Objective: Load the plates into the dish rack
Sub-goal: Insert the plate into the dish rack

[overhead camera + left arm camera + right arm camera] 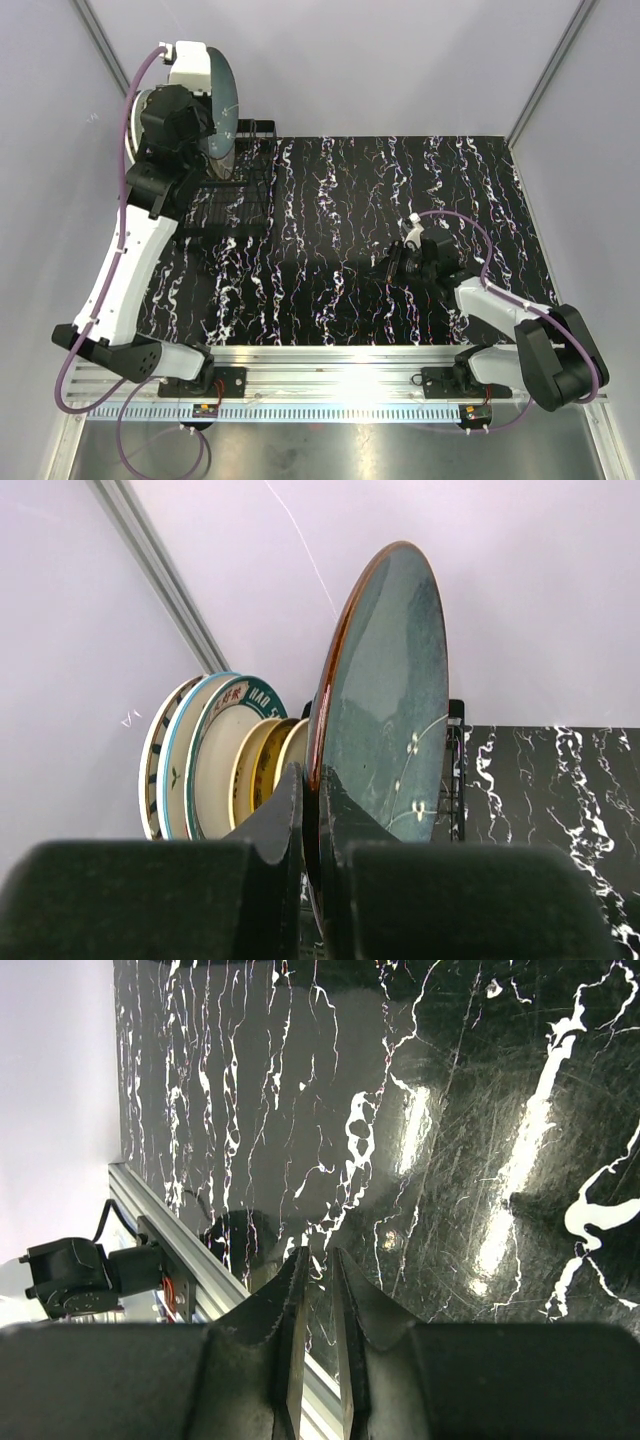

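My left gripper [190, 125] is shut on the lower rim of a blue-grey plate with a brown edge [390, 680]. It holds the plate upright above the back left of the black wire dish rack [245, 190]. In the left wrist view its fingertips [312, 780] pinch that rim. Behind them several plates [225, 750] stand on edge in a row: striped, teal-rimmed, yellow. My right gripper [392, 262] hovers low over the table at centre right. Its jaws [318, 1260] stand a narrow gap apart with nothing between them.
The black marbled table top [400, 200] stretches to the right of the rack. An aluminium rail [340, 360] runs along the near edge by the arm bases. White walls close in at the back and left.
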You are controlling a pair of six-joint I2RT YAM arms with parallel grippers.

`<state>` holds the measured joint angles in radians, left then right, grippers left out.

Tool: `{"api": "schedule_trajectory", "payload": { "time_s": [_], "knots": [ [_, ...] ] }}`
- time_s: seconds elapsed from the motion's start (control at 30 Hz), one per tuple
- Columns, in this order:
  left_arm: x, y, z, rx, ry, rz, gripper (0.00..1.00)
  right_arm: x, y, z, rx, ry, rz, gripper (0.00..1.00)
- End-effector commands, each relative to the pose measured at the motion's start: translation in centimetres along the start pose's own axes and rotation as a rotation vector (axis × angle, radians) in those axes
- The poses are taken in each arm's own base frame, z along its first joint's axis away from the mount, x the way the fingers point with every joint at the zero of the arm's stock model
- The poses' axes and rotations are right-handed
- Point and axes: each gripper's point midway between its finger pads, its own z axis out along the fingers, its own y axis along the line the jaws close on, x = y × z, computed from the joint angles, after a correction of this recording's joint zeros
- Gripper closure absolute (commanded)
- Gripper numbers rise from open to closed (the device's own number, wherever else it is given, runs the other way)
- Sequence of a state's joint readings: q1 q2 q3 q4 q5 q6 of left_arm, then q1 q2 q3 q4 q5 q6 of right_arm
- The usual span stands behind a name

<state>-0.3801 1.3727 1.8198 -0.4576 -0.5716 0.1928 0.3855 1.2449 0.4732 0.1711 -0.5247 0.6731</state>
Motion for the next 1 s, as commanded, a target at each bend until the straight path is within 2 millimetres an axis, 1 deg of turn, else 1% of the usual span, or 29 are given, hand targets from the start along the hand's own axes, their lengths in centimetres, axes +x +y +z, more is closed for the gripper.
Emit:
{"api": "schedule_trajectory", "payload": {
  "time_s": [0.0,0.13,0.33,0.47,0.53,0.67,0.83,0.97],
  "knots": [
    [-7.8,2.9,-1.3,-0.106,-0.256,-0.136,1.0,-1.6,1.9,0.2,-0.053,-0.023,-0.066,0.78],
    [-7.0,1.4,-0.4,-0.112,-0.235,-0.088,1.0,-1.9,1.9,0.4,-0.051,-0.017,-0.082,0.78],
    [-6.0,0.0,0.6,-0.143,-0.208,0.0,1.0,-1.5,1.1,0.9,-0.038,0.001,-0.078,0.78],
    [-5.1,-0.5,0.9,-0.166,-0.19,0.051,1.0,-1.5,1.0,1.2,-0.041,0.009,-0.078,0.78],
    [-4.8,-0.5,1.0,-0.182,-0.186,0.067,1.0,-1.5,1.0,1.2,-0.044,0.011,-0.077,0.78],
    [-3.6,-0.7,1.4,-0.194,-0.168,0.104,1.0,-1.4,0.9,1.5,-0.045,0.019,-0.071,0.78],
    [-2.6,-1.3,1.8,-0.184,-0.151,0.108,1.0,-1.4,0.7,1.7,-0.047,0.023,-0.062,0.78],
    [-1.2,-2.0,2.1,-0.169,-0.129,0.103,1.0,-1.4,0.7,1.7,-0.049,0.021,-0.063,0.77]
  ]
}}
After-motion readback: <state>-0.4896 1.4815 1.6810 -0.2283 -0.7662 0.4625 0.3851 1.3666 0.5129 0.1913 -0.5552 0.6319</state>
